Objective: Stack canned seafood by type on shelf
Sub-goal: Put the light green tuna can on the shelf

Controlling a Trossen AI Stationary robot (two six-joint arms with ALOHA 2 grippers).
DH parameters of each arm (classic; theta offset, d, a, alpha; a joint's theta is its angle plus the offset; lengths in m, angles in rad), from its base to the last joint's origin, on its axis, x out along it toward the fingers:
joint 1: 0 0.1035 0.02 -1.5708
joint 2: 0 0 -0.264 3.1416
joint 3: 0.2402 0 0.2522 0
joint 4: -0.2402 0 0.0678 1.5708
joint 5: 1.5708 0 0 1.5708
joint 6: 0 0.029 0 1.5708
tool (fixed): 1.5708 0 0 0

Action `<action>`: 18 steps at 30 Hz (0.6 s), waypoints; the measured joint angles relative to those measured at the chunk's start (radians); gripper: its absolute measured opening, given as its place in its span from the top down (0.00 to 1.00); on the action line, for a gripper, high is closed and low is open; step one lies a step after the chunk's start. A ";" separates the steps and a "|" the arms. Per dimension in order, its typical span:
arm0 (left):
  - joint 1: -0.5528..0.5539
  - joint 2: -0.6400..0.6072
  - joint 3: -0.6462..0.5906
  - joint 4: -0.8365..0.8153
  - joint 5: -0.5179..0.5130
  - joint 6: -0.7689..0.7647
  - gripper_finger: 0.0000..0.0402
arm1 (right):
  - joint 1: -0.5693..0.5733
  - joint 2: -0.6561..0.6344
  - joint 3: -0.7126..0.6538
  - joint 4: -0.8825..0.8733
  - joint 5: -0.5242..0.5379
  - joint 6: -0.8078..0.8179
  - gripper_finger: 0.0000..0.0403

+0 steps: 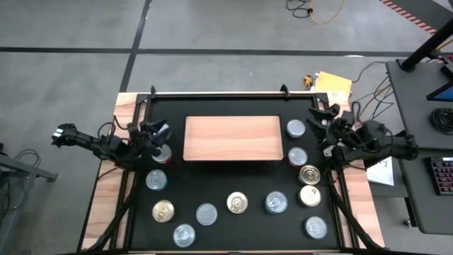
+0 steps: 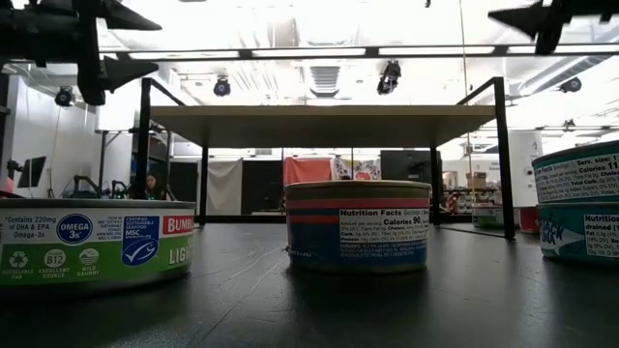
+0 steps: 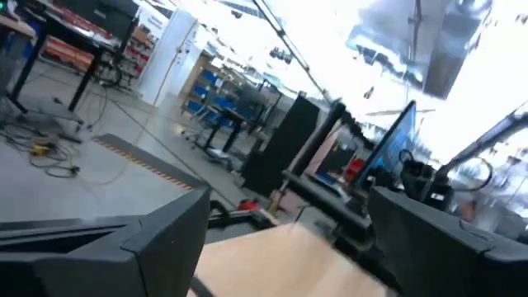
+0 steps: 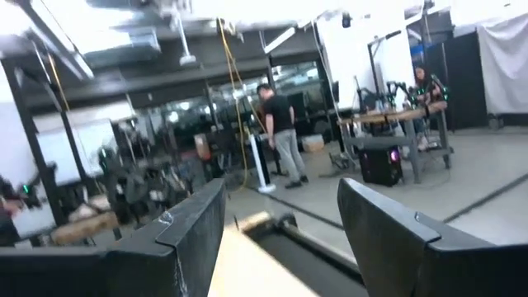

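Note:
About a dozen round tins stand upright on the black mat, most of them in front of the shelf, such as a gold-lidded tin and a silver-lidded tin. Two more silver tins stand off the shelf's right end. The light-wood shelf is a raised board on black legs, with no tin on it. My left gripper is open and held high off the shelf's left end, over a red-sided tin. My right gripper is open and raised off the shelf's right end, by the silver tins.
In the low view, three tins fill the foreground: a green-labelled tin, a red-and-blue tin and a stacked pair. The mat's raised black frame bounds the far side. A person stands in the room beyond.

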 joint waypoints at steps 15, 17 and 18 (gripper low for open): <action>-0.041 0.070 0.097 0.150 0.454 0.199 0.22 | 0.003 0.125 0.102 0.014 -0.543 0.167 0.44; -0.049 0.091 0.152 0.050 0.496 0.137 0.22 | 0.011 0.152 0.116 0.001 -0.592 0.207 0.44; -0.056 0.110 0.175 0.019 0.532 0.117 0.22 | 0.020 0.172 0.120 -0.005 -0.615 0.213 0.44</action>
